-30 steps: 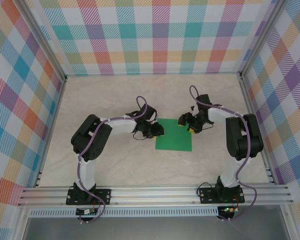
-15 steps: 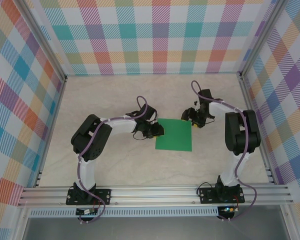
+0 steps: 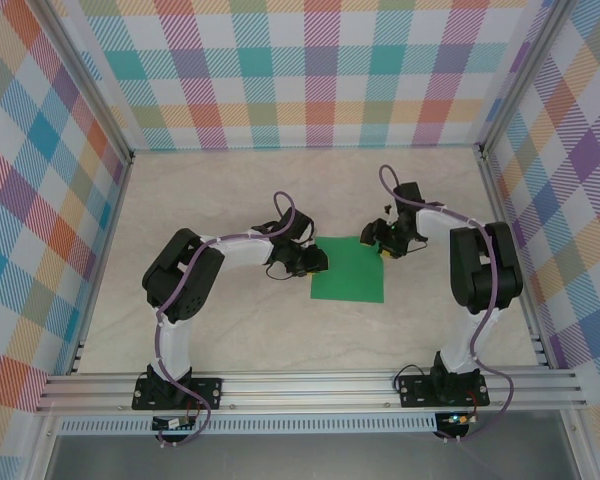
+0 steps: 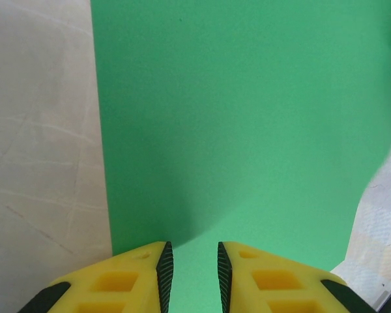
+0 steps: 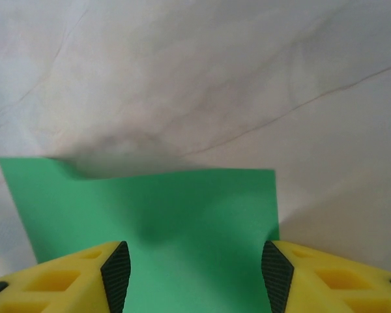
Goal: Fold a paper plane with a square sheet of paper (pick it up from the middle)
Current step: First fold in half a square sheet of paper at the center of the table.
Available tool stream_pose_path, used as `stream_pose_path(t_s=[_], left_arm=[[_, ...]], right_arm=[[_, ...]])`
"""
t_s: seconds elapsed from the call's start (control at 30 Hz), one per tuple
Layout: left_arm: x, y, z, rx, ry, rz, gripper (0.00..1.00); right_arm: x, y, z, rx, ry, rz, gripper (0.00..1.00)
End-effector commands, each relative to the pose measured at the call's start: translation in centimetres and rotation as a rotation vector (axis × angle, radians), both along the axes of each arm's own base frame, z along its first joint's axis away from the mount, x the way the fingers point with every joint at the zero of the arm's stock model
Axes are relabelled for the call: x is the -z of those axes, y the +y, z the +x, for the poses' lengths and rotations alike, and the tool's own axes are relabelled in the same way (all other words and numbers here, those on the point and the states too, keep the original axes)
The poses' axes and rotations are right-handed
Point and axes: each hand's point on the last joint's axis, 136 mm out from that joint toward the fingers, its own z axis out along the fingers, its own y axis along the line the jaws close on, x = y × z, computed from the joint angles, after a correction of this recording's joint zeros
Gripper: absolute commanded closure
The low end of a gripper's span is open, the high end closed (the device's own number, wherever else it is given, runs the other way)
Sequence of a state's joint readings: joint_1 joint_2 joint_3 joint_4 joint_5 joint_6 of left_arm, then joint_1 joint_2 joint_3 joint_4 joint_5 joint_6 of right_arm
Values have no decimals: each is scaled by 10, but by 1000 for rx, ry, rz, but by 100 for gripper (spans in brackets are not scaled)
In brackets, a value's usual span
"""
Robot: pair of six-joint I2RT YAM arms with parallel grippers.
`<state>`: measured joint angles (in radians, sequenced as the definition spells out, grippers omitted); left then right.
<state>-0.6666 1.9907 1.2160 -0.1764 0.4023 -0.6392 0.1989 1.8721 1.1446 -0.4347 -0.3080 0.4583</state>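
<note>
The square sheet of paper (image 3: 348, 272) lies flat on the table, bright green and unfolded. My left gripper (image 3: 321, 262) rests at its left edge. In the left wrist view that gripper (image 4: 192, 277) is open by a narrow gap over the green sheet (image 4: 241, 117), with nothing pinched between the pads. My right gripper (image 3: 379, 243) sits at the sheet's back right corner. The right wrist view shows that gripper (image 5: 195, 277) partly open, its fingers straddling a corner strip of the sheet (image 5: 163, 208).
The pale marbled table (image 3: 230, 320) runs out to checked walls on three sides. An aluminium rail (image 3: 310, 388) crosses the near edge, with both arm bases bolted to it.
My right gripper has shifted slightly at the sheet's back right corner. The left arm and the sheet have stayed where they were.
</note>
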Motion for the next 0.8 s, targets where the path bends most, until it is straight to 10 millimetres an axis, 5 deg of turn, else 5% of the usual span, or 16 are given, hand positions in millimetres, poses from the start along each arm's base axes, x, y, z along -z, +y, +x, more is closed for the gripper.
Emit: stream_pose_path(t_s=[0.0,0.33,0.53,0.77], left_arm=[[14,-1,-11,26,43,37,72],[12,1,-12,25,40,46,72],[12,1,-12,24,37,49,72],[12,3,-12,22,38,56,72]], right_arm=[[-5,18,-20,-42,45,72,41],[-26,23,-20,-47,27,121,39],[-37,39,-37,-24,74,287,35],[-40,33,-59,39,96,296,30]])
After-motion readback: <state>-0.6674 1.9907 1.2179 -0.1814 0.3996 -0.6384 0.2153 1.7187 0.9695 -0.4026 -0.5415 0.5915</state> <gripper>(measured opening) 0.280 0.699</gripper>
